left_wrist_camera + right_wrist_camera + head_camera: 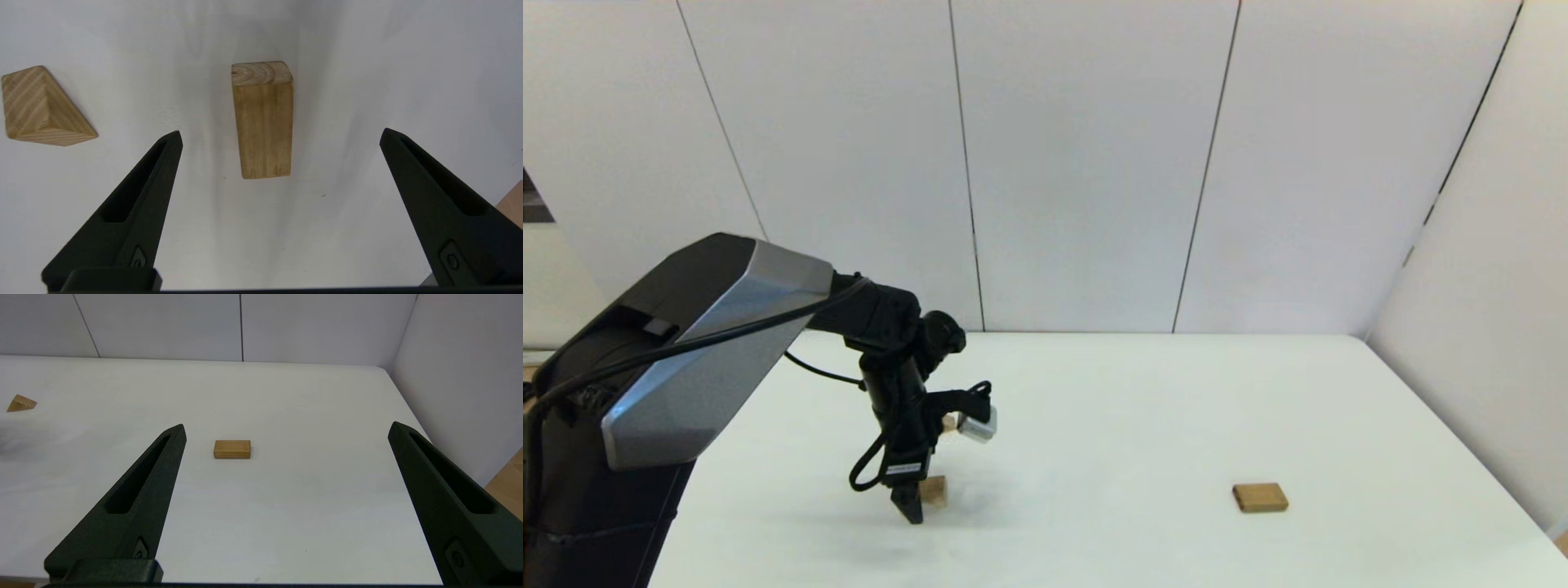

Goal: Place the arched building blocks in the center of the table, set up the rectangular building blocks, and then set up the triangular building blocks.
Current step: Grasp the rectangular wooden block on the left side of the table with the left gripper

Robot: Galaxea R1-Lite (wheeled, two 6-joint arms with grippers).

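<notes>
**Three views of one white worktop**

The head camera looks forward and down across the plain white worktop (1143,425) toward the panelled wall. The left wrist camera looks steeply down, close above a chunky tan wooden block (263,120). The right wrist camera sits low, facing the wall; it shares the flat tan wooden slab (232,449) with the head view.

— From my screen I see the table (1143,425) is plain white. The arched block (263,122) is tan wood with straight grain on its long face and curved rings on its end.

— And the triangular block (41,108)?

— I see pale tan with slanted stripes of grain. The rectangular slab (232,449) is a warmer tan-brown, no pattern I can read. The fingers (139,204) of both grippers are matte black; the arm shell (703,367) is black and silver-grey.
</notes>
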